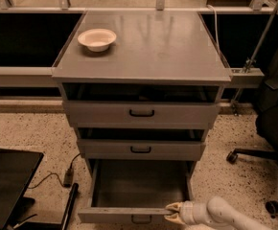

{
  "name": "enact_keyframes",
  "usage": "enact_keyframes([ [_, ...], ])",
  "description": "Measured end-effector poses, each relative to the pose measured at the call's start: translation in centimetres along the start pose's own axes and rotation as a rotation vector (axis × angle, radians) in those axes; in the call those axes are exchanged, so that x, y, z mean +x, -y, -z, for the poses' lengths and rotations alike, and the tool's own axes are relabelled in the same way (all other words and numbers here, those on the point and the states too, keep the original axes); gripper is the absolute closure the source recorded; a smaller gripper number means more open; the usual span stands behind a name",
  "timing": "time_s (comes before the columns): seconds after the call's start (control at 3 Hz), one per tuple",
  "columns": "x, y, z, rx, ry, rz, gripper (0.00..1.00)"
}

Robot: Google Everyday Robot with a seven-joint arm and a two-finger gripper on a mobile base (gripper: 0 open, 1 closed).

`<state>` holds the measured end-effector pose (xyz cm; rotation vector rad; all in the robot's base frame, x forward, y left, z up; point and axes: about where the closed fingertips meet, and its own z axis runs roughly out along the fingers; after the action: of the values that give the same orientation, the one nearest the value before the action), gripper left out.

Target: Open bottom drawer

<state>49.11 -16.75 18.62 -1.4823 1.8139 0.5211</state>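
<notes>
One cabinet (144, 47): grey metal, stands on a speckled floor, carries three drawers under a flat top
Top drawer (177, 113): widest-looking, sits close to the cabinet face, no part of the task
Middle drawer (177, 149): likewise close to the face, handle untouched
Bottom drawer (124, 214): lowest of the three, stands well out toward the camera, shows a bare grey inside from above, front panel near the lower edge of the view
Gripper (171, 213): comes in from the lower right, meets the right end of the bottom drawer's front at its top edge
Jaws: cannot tell whether clamped on the panel or only resting against it
Bowl (97, 39): pale, sits on the cabinet top near the back left corner, well apart from the work
Loop handle (141, 219): small and black, middle of the bottom front, just left of the gripper and not held by it
Done, as a judgement: most of the task, since much of the drawer's depth lies exposed
Left, as a judgement: at most a short further pull to the stop, if any travel remains, then letting go and backing the arm away
</notes>
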Motion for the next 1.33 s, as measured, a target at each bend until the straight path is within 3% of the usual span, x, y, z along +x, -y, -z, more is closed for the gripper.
enact_keyframes([
  [0.67,0.00,0.00,-0.01,0.000,0.000,0.000,0.57],
  [1.0,0.00,-0.01,-0.01,0.000,0.000,0.000,0.26],
  [1.33,0.00,-0.01,-0.01,0.000,0.000,0.000,0.03],
])
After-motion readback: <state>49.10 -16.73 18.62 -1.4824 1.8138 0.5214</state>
